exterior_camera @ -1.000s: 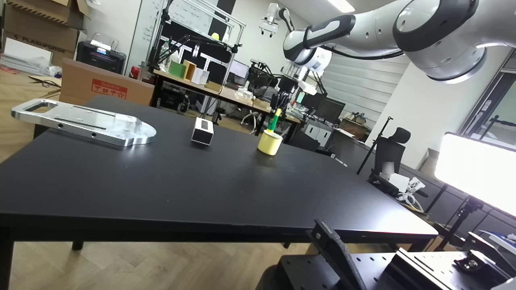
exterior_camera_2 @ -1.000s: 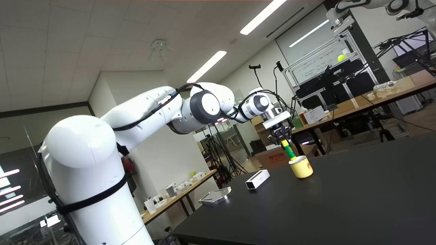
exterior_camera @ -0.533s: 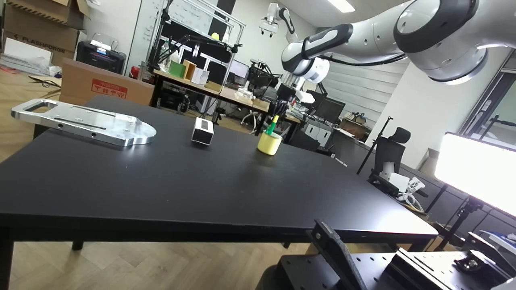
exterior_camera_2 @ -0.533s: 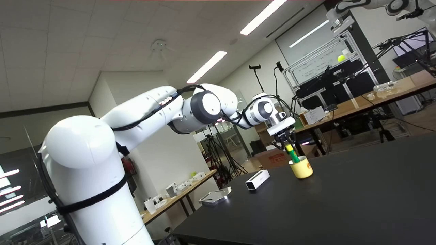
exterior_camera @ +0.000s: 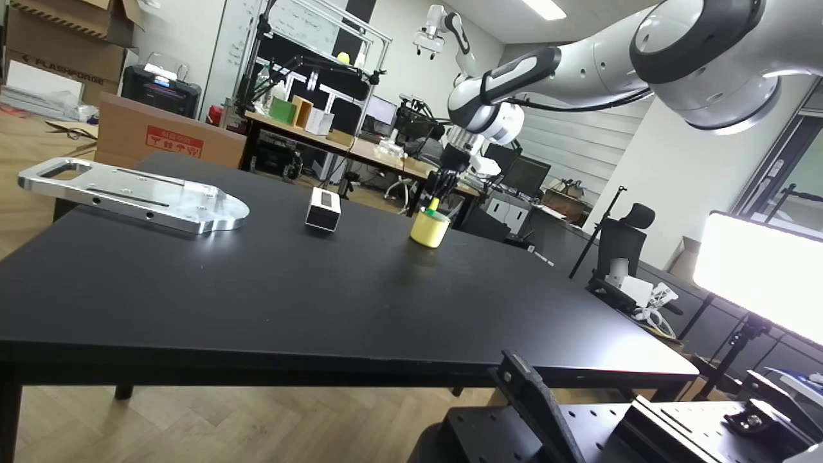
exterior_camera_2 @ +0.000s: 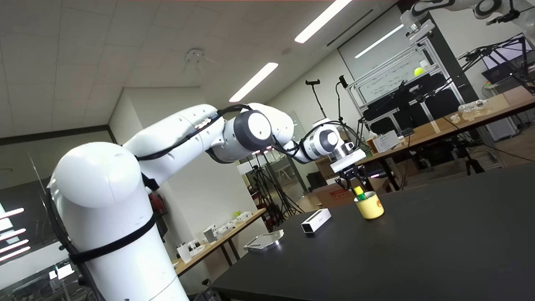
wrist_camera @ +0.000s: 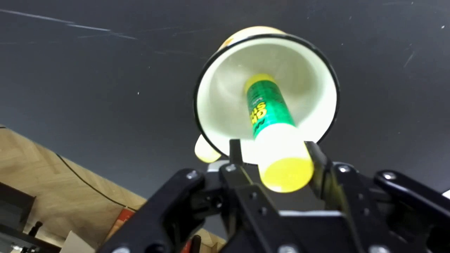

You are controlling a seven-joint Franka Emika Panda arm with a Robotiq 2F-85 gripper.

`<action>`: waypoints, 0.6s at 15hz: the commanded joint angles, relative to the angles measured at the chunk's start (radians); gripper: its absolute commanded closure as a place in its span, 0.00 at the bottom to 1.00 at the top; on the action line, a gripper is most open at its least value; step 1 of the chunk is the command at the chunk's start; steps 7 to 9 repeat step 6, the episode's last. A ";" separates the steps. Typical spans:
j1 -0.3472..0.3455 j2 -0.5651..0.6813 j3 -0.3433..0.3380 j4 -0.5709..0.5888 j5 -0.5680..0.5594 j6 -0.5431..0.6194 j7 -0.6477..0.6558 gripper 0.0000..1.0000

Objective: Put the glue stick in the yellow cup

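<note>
The yellow cup stands upright on the black table, seen in both exterior views [exterior_camera: 429, 231] [exterior_camera_2: 371, 208]. In the wrist view the cup [wrist_camera: 219, 105] shows a white inside and dark rim. The glue stick [wrist_camera: 269, 105], green with yellow ends, stands tilted inside the cup, its lower end on the bottom. Its yellow top sticks out above the rim in both exterior views [exterior_camera: 433, 204] [exterior_camera_2: 359, 191]. My gripper [wrist_camera: 273, 142] is around the upper end; a gap shows at the left finger, while the right finger is close to or touching it. The gripper [exterior_camera_2: 355, 182] is right above the cup.
A white-and-black block [exterior_camera: 323, 209] lies on the table [exterior_camera: 270, 289] near the cup, also seen in an exterior view [exterior_camera_2: 316, 220]. A silver metal plate [exterior_camera: 135, 193] lies farther off. The cup's handle [wrist_camera: 206, 150] points towards the left finger. The table's edge is behind the cup.
My gripper and the glue stick have moved down; the stick has gone deeper into the cup. The fingers now stand wider than the stick. The cup has barely moved.
</note>
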 commanded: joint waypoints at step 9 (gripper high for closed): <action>-0.003 -0.134 0.028 -0.147 -0.008 0.145 0.005 0.00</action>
